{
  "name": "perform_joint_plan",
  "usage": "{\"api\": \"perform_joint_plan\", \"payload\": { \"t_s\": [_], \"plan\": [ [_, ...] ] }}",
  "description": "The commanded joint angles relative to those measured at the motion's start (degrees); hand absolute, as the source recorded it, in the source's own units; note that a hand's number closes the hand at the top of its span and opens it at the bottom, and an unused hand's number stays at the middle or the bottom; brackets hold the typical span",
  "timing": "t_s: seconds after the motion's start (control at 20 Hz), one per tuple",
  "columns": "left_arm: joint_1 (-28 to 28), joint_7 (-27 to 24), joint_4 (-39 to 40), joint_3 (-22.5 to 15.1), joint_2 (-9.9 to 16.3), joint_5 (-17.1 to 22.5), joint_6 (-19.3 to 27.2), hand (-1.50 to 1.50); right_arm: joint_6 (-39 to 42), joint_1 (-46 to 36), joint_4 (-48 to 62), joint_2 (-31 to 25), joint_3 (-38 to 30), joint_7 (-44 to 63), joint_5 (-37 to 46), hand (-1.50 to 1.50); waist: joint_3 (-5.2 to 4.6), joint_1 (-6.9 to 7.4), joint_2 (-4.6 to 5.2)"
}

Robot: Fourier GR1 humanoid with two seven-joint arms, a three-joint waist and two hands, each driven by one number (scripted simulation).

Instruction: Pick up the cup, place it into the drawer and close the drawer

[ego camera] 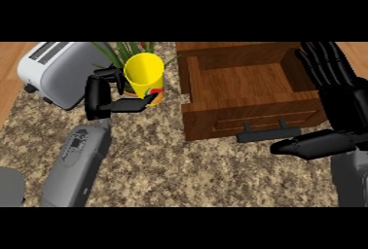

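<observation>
Yellow plastic marks the cup [146,77], which is seen at about eleven o'clock from the centre of the speckled granite worktop [165,165], its open mouth tipped toward the viewer. It is held by the left hand [108,97]: the fingers [104,78] are curled round its far side and the thumb is pressed against its lower wall (a red and green print shows just beside the thumb tip). Whether the cup's base touches the worktop cannot be told. Behind the cup a green plant [126,48] is partly hidden, and a white toaster [57,70] lies at ten o'clock, just left of the hand. A wooden drawer [248,85] stands pulled open at one o'clock, its dark handle [267,134] facing six o'clock and its inside bare. The right hand [338,112] is held open at three o'clock beside the drawer's right wall, fingers straight and pointing to twelve, thumb stretched toward the handle without touching it.
</observation>
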Motion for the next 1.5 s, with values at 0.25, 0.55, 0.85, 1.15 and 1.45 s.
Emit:
{"api": "perform_joint_plan", "payload": {
  "t_s": [0.25,0.55,0.85,1.15,1.45],
  "plan": [
    [-8.9,12.5,3.9,-13.0,-5.3,-7.9,-1.8,1.50,1.3,-2.8,0.8,0.7,1.9,0.0,-0.8,-1.50,-0.10,-7.69,2.89],
    [-10.5,15.9,2.0,-15.2,-5.4,-2.5,-1.8,-1.50,4.0,-3.7,1.6,2.7,5.0,-1.0,-2.9,-1.50,-0.50,-8.15,3.57],
    [-10.6,13.8,-3.5,-16.7,-5.4,7.6,-2.2,-1.50,13.5,-5.3,1.9,2.2,10.7,0.7,-9.5,1.50,-0.77,-8.38,3.31],
    [-19.6,12.1,2.0,-15.6,-5.6,15.1,3.1,-1.50,23.5,-4.4,3.5,-5.9,16.5,5.7,-7.0,1.50,-0.67,-4.94,2.74],
    [-25.5,7.7,10.8,-11.6,-5.7,19.4,1.3,-1.50,22.2,-0.7,0.1,-10.7,19.7,5.9,6.9,-1.50,-0.53,0.05,1.74]
  ]
}}
